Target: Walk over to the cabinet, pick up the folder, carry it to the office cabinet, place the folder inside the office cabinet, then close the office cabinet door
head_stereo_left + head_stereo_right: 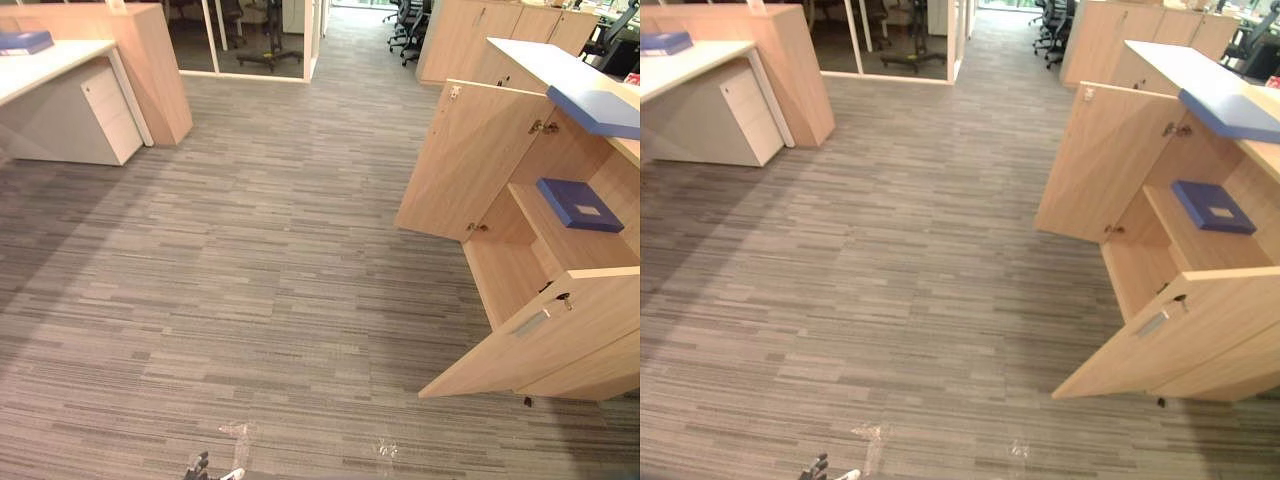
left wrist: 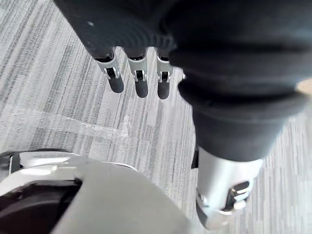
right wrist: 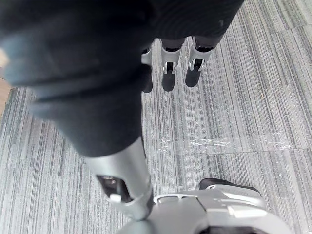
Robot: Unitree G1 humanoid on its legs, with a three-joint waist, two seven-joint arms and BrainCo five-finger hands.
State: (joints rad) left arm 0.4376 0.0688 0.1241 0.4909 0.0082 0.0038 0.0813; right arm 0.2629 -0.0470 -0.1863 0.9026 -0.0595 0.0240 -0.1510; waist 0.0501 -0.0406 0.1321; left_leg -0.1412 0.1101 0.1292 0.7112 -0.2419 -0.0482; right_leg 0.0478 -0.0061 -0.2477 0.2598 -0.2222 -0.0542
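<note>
The wooden office cabinet (image 1: 470, 170) stands at the right with both doors swung open; the near door (image 1: 540, 340) juts out over the carpet. A blue folder (image 1: 580, 203) lies flat on its inner shelf. A second blue folder (image 1: 595, 110) rests on the cabinet's top, and a third (image 1: 25, 42) lies on the white desk at the far left. My left hand (image 2: 140, 80) hangs over the carpet, fingers straight, holding nothing. My right hand (image 3: 168, 73) hangs the same way, open and empty.
A white desk with a drawer unit (image 1: 95, 110) and a wooden partition (image 1: 150, 60) stand at the back left. Behind them are glass doors and office chairs (image 1: 270, 40). Grey carpet runs between desk and cabinet, with clear tape marks (image 1: 240, 435) close to me.
</note>
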